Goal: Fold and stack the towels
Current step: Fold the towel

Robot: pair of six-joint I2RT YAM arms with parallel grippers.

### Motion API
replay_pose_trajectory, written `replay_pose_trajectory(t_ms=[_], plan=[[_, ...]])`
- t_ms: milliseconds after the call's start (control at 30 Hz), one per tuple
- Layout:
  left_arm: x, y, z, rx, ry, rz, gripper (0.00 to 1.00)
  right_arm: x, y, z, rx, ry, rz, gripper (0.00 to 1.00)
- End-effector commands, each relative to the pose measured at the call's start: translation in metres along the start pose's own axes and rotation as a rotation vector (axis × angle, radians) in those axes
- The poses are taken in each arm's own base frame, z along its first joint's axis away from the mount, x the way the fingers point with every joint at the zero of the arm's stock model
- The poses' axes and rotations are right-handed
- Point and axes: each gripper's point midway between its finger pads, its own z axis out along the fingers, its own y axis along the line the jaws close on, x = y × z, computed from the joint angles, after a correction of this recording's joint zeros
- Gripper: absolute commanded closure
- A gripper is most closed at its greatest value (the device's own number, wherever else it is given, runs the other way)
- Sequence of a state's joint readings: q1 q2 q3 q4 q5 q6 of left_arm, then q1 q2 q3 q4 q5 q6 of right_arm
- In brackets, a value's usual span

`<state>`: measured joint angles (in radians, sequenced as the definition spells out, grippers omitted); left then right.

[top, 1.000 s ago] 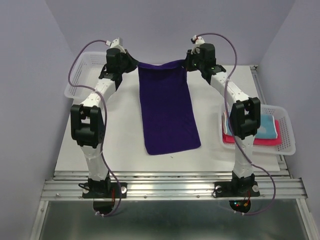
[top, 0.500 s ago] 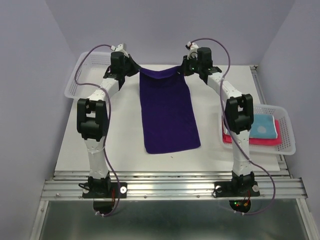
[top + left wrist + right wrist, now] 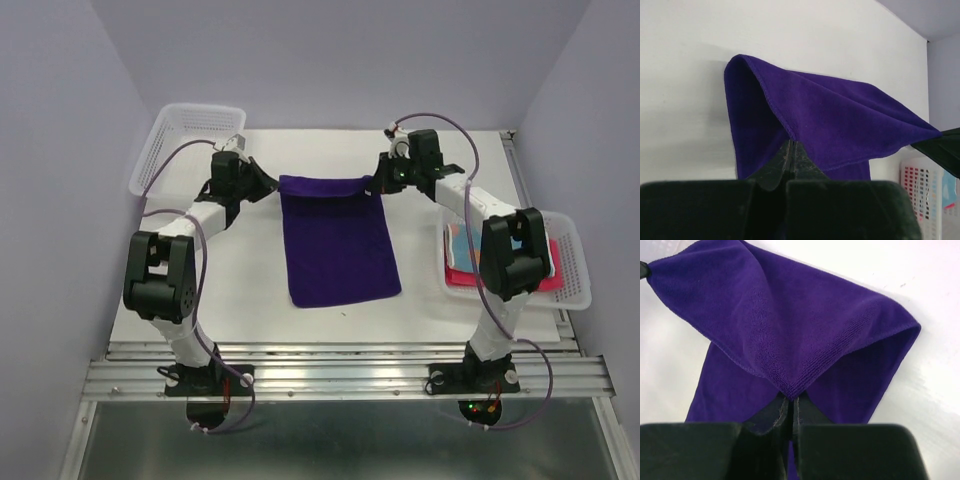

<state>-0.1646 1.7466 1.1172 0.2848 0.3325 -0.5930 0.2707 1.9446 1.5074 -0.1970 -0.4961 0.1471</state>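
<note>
1. In the middle of the table (image 3: 250,290), the dark purple towel (image 3: 340,250) lies lengthwise, with its near part flat and its far part raised well off the surface.
2. The left gripper (image 3: 791,150) is clenched on the far left corner of this towel, its jaws pressed together on the hem.
3. The right gripper (image 3: 790,402) grasps the far right corner in the same way.
4. In the white basket (image 3: 578,270) at the right edge, a pink-red towel (image 3: 462,277) lies under a light blue towel (image 3: 459,243); the right arm hides part of both.
5. A second white basket (image 3: 190,125) stands at the far left corner.
</note>
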Motion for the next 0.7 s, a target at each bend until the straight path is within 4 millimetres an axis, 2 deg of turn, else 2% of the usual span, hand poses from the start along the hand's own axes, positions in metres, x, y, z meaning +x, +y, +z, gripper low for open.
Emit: replay_pose_trajectory(t_ms=[0,33,100,200,233,300,367,433,467,667], plan=[[-0.008,-0.04,-0.033,0.116,-0.074,0.03,1.0,-0.004,0.035,-0.032,-0.064,-0.052,-0.018,0.99],[0.007,-0.033,-0.036,0.101,-0.05,0.015,1.0,0.004,0.038,-0.04,-0.06,-0.047,-0.015,0.99],[0.014,-0.033,-0.045,0.101,-0.05,0.011,1.0,0.013,0.041,-0.047,-0.054,-0.038,-0.009,0.99],[0.034,-0.033,-0.061,0.106,-0.044,-0.013,1.0,0.025,0.046,-0.062,-0.039,-0.036,0.0,0.99],[0.043,-0.033,-0.07,0.106,-0.04,-0.022,1.0,0.034,0.045,-0.064,-0.031,-0.022,0.008,0.99],[0.054,-0.033,-0.081,0.106,-0.044,-0.024,1.0,0.035,0.049,-0.074,-0.03,-0.033,0.003,0.99],[0.06,-0.032,-0.088,0.103,-0.043,-0.038,1.0,0.048,0.049,-0.078,-0.023,-0.016,0.016,0.99],[0.069,-0.03,-0.096,0.102,-0.039,-0.041,1.0,0.053,0.051,-0.084,-0.019,-0.017,0.02,0.99],[0.073,-0.029,-0.099,0.099,-0.032,-0.043,1.0,0.063,0.05,-0.085,-0.015,0.001,0.031,0.99],[0.09,-0.024,-0.118,0.092,-0.024,-0.043,1.0,0.078,0.055,-0.104,-0.004,-0.008,0.039,0.99]])
